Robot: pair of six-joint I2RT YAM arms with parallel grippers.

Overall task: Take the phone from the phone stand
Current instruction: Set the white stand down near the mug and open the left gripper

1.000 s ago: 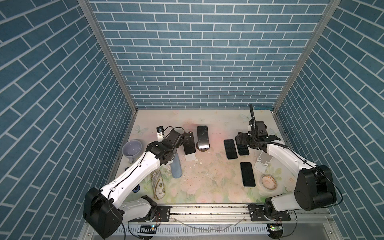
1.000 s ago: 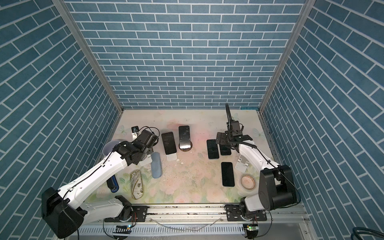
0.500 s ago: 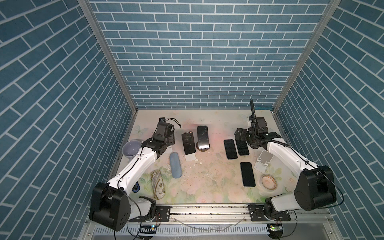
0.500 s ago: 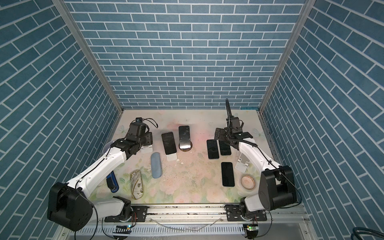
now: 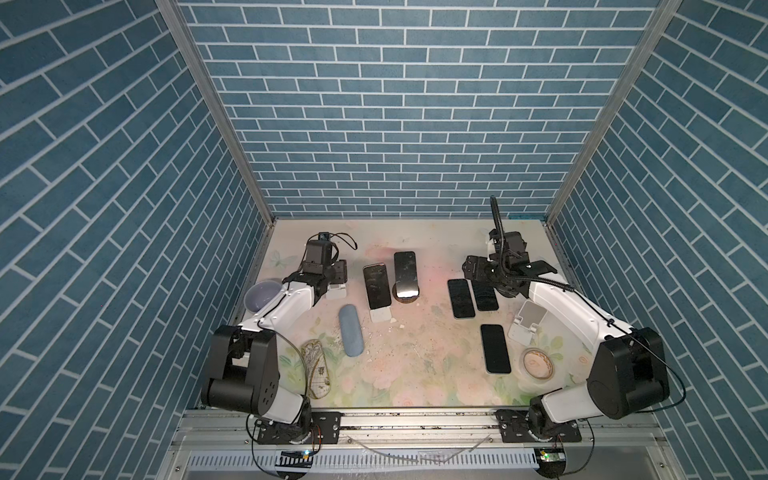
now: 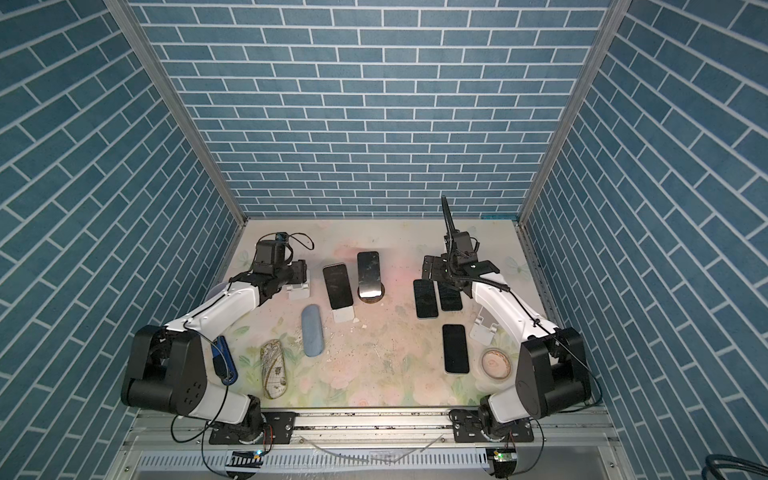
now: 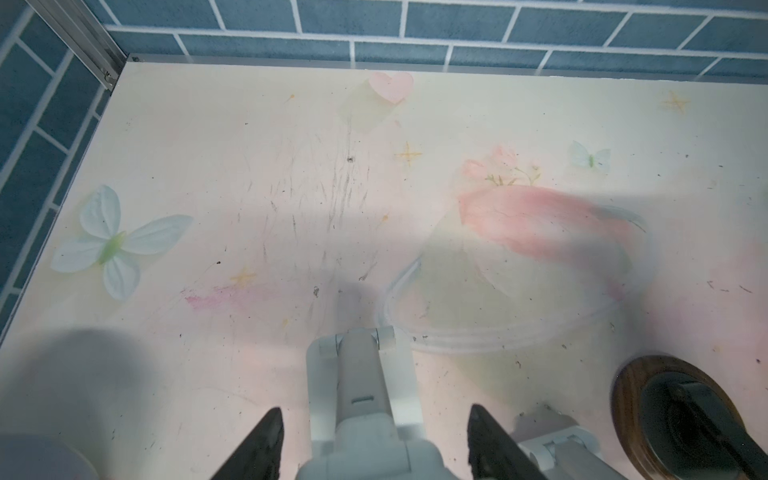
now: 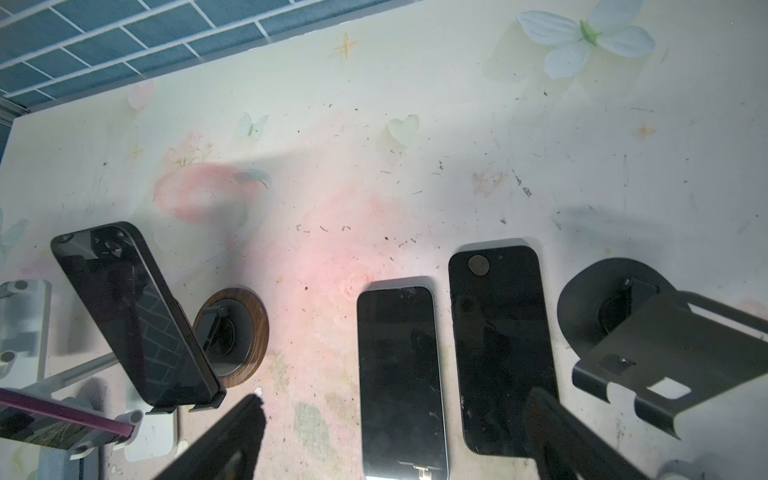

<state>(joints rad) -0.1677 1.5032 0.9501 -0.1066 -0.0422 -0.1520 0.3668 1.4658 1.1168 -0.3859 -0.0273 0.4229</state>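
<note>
In both top views a black glossy slab phone [image 5: 405,272] leans back, screen up, on a stand with a round dark-wood base [image 5: 406,296], just toward twelve o'clock from the middle of the floral table [image 5: 415,374]. Just beside it, at its nine o'clock, a second dark-screened phone [image 5: 377,286] is propped on a white plastic folding stand [image 5: 380,314]. At nine o'clock of that pair, the left gripper [image 5: 333,281] holds an empty white folding stand [image 5: 336,292]. The right gripper [image 5: 488,286] hovers at two o'clock from the table's middle, above two black phones [image 5: 460,298] lying flat side by side.

In the left wrist view the black fingers [image 7: 266,440] stand apart on either side of the empty white folding stand, clasping it.

In the right wrist view the jaws are spread wide and hold nothing. The two flat phones lie below, between them. The slab phone is tilted, its lower edge on the stand's small black lip, and its screen mirrors the brick wall. The second phone shows a magenta edge. An empty black metal stand [image 8: 673,361] is beside the flat phones.
</note>
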